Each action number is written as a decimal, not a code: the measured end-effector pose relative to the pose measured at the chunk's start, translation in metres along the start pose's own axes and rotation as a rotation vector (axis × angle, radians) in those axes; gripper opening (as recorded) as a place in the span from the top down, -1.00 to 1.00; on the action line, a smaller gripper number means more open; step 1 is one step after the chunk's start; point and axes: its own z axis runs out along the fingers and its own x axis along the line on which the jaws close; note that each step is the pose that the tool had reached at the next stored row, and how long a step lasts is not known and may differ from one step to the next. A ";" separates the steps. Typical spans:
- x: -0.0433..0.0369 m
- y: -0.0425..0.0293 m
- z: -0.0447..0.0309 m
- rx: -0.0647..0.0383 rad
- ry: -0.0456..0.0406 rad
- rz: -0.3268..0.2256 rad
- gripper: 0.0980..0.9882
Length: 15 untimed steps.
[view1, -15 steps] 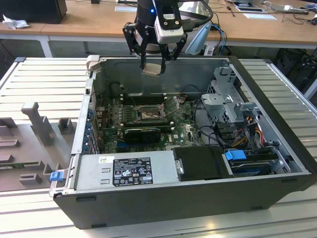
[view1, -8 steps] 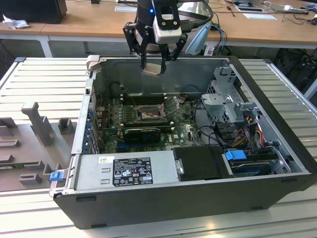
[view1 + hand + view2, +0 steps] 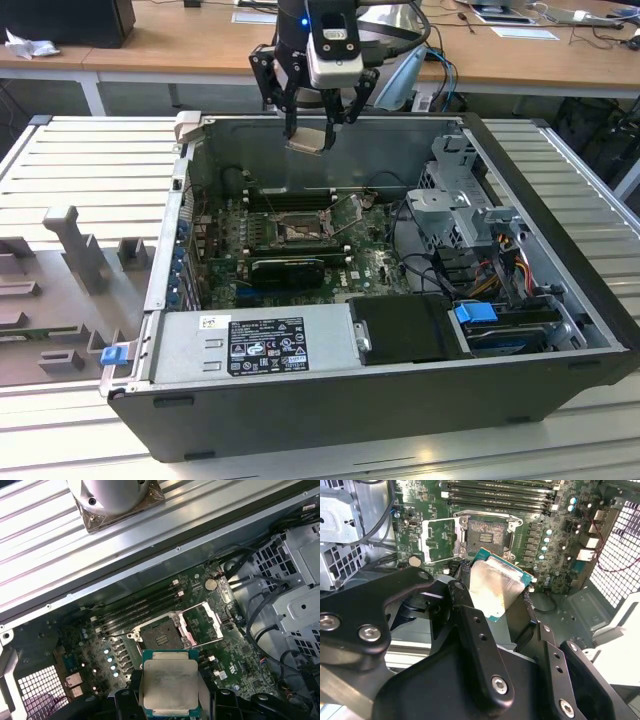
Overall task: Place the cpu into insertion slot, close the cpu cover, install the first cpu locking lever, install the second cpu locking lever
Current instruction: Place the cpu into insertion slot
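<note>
The cpu (image 3: 306, 141) isn't seated yet: it hangs above the far side of the open computer case (image 3: 400, 400), clamped in the hand (image 3: 312, 128). The insertion slot (image 3: 160, 635) is bare, with the cpu cover (image 3: 202, 622) standing open beside it (all four steps remain, I'd judge). Chip's metal face is up; it's square, so no long axis.

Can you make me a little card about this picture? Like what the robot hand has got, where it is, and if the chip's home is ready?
gripper: black fingers, shut on the cpu
cpu: small flat square chip with a pale silver-beige metal face, held in the air above the motherboard
insertion slot: square socket with a dark metal frame and brownish centre, empty
cpu cover: thin silvery-grey metal frame, swung open beside the insertion slot
computer case: big dark grey box, side open
chip in slot: not yet
</note>
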 end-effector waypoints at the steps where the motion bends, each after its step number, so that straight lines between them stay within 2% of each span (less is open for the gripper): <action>1: 0.0000 0.0000 0.0000 0.000 -0.0004 0.006 0.03; 15: 0.0000 0.0000 0.0001 -0.001 -0.0045 0.051 0.03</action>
